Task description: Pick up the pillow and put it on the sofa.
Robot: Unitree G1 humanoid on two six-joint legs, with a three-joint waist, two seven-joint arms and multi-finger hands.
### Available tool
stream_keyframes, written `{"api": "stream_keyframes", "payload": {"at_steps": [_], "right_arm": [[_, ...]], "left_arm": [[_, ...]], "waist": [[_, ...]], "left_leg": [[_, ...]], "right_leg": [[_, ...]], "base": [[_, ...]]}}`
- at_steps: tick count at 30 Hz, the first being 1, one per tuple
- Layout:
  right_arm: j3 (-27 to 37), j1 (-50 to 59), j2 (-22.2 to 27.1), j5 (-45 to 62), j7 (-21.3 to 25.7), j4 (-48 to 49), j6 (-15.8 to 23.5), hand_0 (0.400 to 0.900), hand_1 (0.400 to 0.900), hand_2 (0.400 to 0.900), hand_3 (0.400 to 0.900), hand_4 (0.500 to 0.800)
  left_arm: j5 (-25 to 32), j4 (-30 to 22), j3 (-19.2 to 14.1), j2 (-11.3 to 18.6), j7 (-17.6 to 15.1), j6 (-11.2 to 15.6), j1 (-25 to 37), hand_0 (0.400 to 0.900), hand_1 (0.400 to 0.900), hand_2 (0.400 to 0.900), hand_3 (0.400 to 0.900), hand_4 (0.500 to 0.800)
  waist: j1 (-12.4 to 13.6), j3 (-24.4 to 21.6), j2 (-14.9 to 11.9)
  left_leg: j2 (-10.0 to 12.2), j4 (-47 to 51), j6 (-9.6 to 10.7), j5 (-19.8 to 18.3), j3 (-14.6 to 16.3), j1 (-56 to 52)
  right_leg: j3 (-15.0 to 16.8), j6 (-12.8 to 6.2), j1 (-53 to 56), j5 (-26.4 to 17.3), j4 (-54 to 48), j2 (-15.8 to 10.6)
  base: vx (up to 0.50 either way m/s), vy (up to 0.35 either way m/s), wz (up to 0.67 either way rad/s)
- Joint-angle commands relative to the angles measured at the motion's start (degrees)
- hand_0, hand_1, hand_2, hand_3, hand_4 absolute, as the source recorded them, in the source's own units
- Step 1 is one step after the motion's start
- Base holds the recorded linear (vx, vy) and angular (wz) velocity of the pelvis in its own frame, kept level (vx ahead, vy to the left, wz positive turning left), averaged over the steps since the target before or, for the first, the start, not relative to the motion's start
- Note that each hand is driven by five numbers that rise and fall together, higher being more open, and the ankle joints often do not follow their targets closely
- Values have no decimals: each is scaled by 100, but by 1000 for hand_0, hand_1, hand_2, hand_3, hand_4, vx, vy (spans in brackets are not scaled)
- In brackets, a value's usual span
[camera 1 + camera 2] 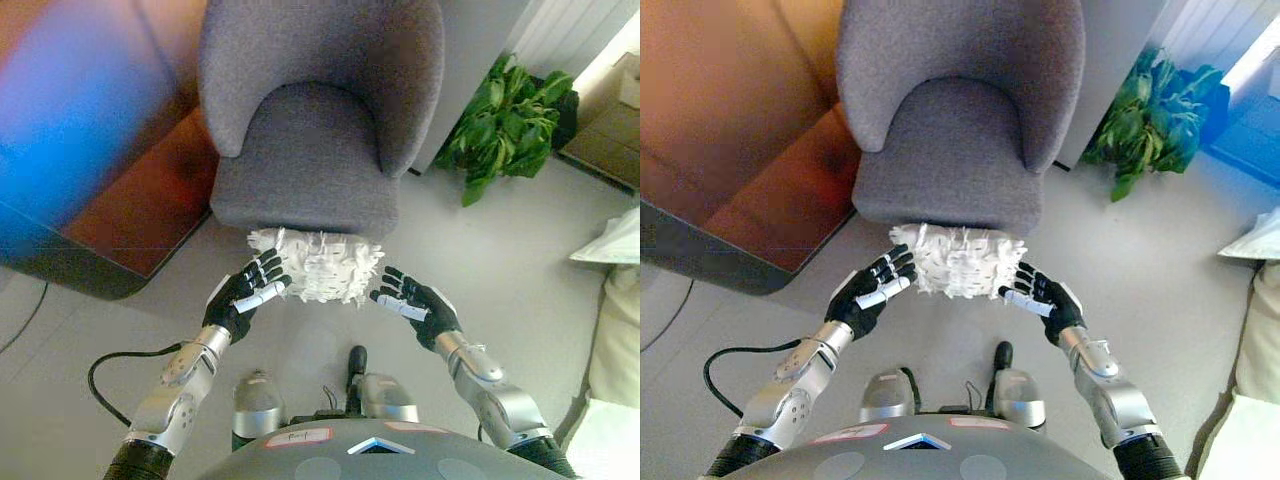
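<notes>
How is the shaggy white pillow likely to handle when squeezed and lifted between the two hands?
The pillow looks soft and tufted, so it will probably compress and sag rather than stay stiff. It seems light for its bulk. If the left hand and right hand press open fingers from either side, the fringe may slip unless squeezed firmly.

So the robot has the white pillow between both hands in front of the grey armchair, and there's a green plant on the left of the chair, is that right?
Not quite. The green plant stands to the right of the grey armchair, as the left eye view shows. The rest holds: the white pillow sits between the left hand and the right hand, in front of the chair.
</notes>
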State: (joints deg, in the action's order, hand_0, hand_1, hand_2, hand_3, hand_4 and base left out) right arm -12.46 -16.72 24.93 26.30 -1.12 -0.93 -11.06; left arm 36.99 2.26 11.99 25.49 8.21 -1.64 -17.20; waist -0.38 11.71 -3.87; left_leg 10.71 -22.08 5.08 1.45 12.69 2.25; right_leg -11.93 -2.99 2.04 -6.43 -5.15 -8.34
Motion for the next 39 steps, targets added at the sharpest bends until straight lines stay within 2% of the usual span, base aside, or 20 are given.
{"api": "stream_keyframes", "payload": {"at_steps": [1,3,5,7,9,11,12,13,16,19,21,22,24,26,29,32,33,34,35,39], "right_arm": [[284,-111,229,18,-210,503,447,900,900,900,900,800],[311,-268,213,-67,-257,599,452,900,900,900,900,800],[312,-389,224,-90,-281,648,477,900,900,900,900,800],[337,-456,252,-63,-320,636,533,900,900,900,900,800],[347,-461,282,-2,-319,627,566,900,900,900,900,800],[340,-431,289,0,-370,605,594,900,900,900,900,800],[359,-440,291,-25,-394,600,574,900,900,900,900,800],[389,-432,261,5,-329,593,469,900,900,900,900,800],[471,-481,175,25,-478,687,369,900,900,900,900,800],[467,-457,78,-16,-496,665,367,900,900,900,900,800],[464,-428,-24,0,-436,671,327,900,900,900,900,800],[461,-427,-42,23,-405,682,327,900,900,900,900,800],[354,-398,-171,9,-193,753,353,900,900,900,900,800],[272,-395,-220,-92,-73,791,384,900,900,900,900,800],[144,-401,-261,-205,11,743,450,900,900,900,900,800],[149,-436,-238,-276,16,681,558,900,900,900,900,800],[164,-425,-210,-245,-11,611,618,900,900,900,900,800],[174,-409,-181,-214,-69,581,651,900,900,900,900,800],[180,-405,-174,-232,-107,572,671,900,900,900,900,800],[184,-375,-90,-319,-144,609,679,900,900,900,900,800]], "left_arm": [[235,-680,-326,-75,213,542,47,900,900,900,900,800],[272,-677,-293,-107,250,571,-27,900,900,900,900,800],[260,-643,-224,-152,299,632,-92,900,900,900,900,800],[211,-622,-154,-199,335,706,-162,900,900,900,900,800],[168,-639,-99,-216,366,757,-204,900,900,900,900,800],[174,-641,-81,-179,360,767,-181,900,900,900,900,800],[235,-602,-63,-137,299,770,-149,900,900,900,900,800],[306,-552,-89,-102,277,723,-104,900,900,900,900,800],[232,-685,-153,-2,458,612,-73,900,900,900,900,800],[228,-680,-161,97,471,596,-66,900,900,900,900,800],[114,-631,-171,170,497,541,8,900,900,900,900,800],[107,-636,-168,193,505,520,18,900,900,900,900,800],[27,-624,-137,262,597,408,86,900,900,900,900,800],[-5,-593,-148,272,623,365,109,900,900,900,900,800],[12,-595,-163,282,728,250,168,900,900,900,900,800],[-17,-641,-132,318,722,183,201,900,900,900,900,800],[7,-602,-128,352,700,185,252,900,900,900,900,800],[37,-588,-126,374,644,168,316,900,900,900,900,800],[53,-581,-128,383,614,178,333,900,900,900,900,800],[196,-629,-75,467,440,256,339,900,900,900,900,800]], "waist": [[-13,-146,101],[36,-148,330],[141,-125,442],[246,-89,467],[300,-70,473],[302,-92,474],[247,-106,410],[256,-135,314],[336,-223,124],[427,-304,-27],[524,-429,-143],[542,-455,-170],[581,-558,-146],[555,-580,13],[440,-547,143],[325,-483,206],[278,-436,208],[220,-383,167],[199,-363,159],[94,-348,-42]], "left_leg": [[268,231,165,838,-163,403],[346,1347,289,1281,-157,380],[371,2029,399,1696,-212,505],[366,2235,450,1909,-224,692],[445,2202,480,1997,8,889],[516,2268,399,1746,258,877],[466,2137,400,1537,325,858],[378,2021,216,1126,365,857],[286,1795,-89,556,399,834],[59,1665,-324,272,335,805],[-259,1638,-530,52,247,802],[-326,1638,-569,17,243,807],[-668,1789,-832,-197,185,647],[-657,1882,-939,-233,244,439],[-684,1934,-925,-339,213,95],[-657,1879,-880,-406,129,-24],[-645,1827,-845,-443,89,-73],[-626,1764,-769,-509,35,-171],[-614,1743,-744,-529,18,-203],[-569,1508,-470,-803,-112,-339]], "right_leg": [[-73,61,477,698,395,245],[17,15,650,898,404,411],[118,-1,911,1045,367,509],[207,12,1164,1185,362,548],[183,42,1351,1341,415,556],[83,15,1354,1480,596,476],[31,0,1404,1648,750,390],[-51,-113,1451,1752,973,230],[-249,-388,1421,1706,1363,-70],[-340,-731,1199,1308,1985,-443],[-313,-882,1160,948,2412,-558],[-297,-923,1146,874,2501,-578],[-205,-1089,738,211,3728,-638],[-238,-972,108,5,4490,-733],[-392,-742,-565,351,4494,-874],[-425,-681,-735,407,4087,-837],[-411,-685,-785,296,3887,-921],[-369,-754,-838,-40,3481,-1160],[-361,-782,-850,-145,3377,-1231],[-223,-1104,-840,-996,1720,-1758]], "base": [[311,188,-25],[380,233,-29],[410,198,-40],[423,158,-42],[422,166,-31],[418,182,-18],[443,173,-8],[425,173,-8],[344,199,-2],[339,201,2],[330,179,-2],[282,177,11],[256,242,22],[202,221,16],[194,92,24],[143,-68,39],[199,-170,51],[179,-160,40],[191,-187,35],[205,-257,36]]}}
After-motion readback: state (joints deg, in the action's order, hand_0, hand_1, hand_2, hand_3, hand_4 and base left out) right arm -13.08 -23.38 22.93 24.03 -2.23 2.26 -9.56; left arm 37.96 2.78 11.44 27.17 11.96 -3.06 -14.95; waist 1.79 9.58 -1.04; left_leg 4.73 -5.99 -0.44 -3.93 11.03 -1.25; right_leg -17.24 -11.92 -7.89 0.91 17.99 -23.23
